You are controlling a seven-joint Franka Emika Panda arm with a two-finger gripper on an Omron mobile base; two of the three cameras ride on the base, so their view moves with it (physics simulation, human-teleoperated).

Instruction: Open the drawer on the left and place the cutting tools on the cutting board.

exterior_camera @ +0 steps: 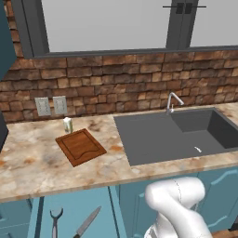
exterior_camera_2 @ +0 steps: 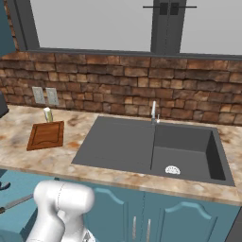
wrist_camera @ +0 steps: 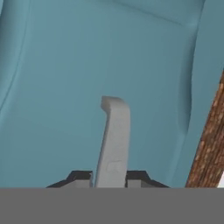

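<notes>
Two cutting tools, a fork-headed one and the knife [exterior_camera: 87,222], lie side by side in the pulled-out drawer [exterior_camera: 69,209] below the left counter, near of the bare cutting board [exterior_camera: 80,147], while the gripper [wrist_camera: 111,183] faces a silver handle [wrist_camera: 114,140], jaw state untellable.

A red-brown brick wall [exterior_camera: 121,79] is topped by a dark-framed window [exterior_camera: 107,23]. A mottled beige stone counter [exterior_camera: 28,162] is fitted with a dark grey sink [exterior_camera_2: 156,146], over teal cabinet doors [exterior_camera_2: 184,220].
</notes>
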